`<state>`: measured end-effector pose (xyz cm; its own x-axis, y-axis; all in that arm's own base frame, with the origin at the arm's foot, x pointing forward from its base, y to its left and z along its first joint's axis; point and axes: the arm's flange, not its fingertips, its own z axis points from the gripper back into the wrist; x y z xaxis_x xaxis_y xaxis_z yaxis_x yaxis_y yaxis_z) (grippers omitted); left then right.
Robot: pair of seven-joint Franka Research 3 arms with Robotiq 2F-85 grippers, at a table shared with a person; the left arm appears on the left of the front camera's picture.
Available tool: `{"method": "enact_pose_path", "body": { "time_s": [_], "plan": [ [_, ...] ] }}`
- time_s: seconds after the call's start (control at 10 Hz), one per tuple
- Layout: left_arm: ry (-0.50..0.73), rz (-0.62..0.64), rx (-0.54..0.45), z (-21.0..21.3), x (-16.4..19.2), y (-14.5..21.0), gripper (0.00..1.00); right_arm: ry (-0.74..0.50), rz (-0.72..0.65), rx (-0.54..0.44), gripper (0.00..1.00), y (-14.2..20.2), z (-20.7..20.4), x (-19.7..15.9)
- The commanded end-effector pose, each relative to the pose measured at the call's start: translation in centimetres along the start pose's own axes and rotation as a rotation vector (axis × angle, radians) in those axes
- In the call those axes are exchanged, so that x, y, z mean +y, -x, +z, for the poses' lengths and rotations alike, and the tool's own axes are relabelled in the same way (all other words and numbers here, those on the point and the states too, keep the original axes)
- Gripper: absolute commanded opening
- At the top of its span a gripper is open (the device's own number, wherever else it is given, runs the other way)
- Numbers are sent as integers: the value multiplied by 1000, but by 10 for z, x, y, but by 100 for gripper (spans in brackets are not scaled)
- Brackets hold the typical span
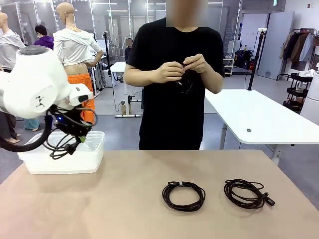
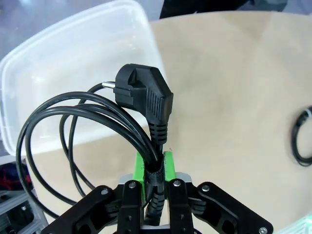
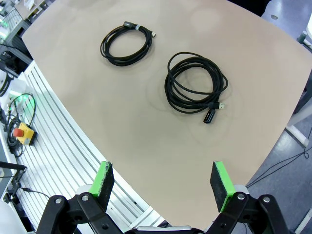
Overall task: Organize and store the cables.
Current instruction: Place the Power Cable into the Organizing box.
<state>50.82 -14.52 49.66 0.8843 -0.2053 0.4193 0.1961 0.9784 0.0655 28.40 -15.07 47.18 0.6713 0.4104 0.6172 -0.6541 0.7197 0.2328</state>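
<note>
My left gripper is shut on a black power cable, whose loops hang over the clear plastic bin. In the left wrist view the green pads of that gripper pinch the cord just below its angled plug, over the bin. Two coiled cables lie on the tan table: one at the middle, one to its right. My right gripper stands open and holds nothing, above the table's near edge. The person's hands hold another thin black cable.
The bin stands at the table's far left corner. A person in a black shirt stands at the far side. A white table is behind on the right. An aluminium rail frame runs below the table's edge.
</note>
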Motion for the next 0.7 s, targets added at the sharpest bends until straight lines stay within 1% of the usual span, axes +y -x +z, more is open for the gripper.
{"method": "enact_pose_path", "body": {
  "time_s": [0.0, 0.1, 0.2, 0.4, 0.5, 0.6],
  "plan": [
    [20, 29, -47, -7, 32, -25, 18, -4, 9, -7, 100, 1, 1, -1],
    [25, 14, -40, -7, 50, -34, 18, -4, 9, -7, 100, 1, 1, -1],
    [-4, 11, -60, -10, 66, -45, 18, -4, 9, -7, 100, 1, 1, -1],
    [-23, 70, -19, -31, 84, -67, 18, -4, 9, -7, 100, 1, 1, -1],
    [-71, 117, -50, -51, 92, -79, 18, -4, 9, -7, 100, 1, 1, -1],
    [-55, 137, -7, -64, 96, -82, 18, -4, 9, -7, 100, 1, 1, -1]
  ]
}}
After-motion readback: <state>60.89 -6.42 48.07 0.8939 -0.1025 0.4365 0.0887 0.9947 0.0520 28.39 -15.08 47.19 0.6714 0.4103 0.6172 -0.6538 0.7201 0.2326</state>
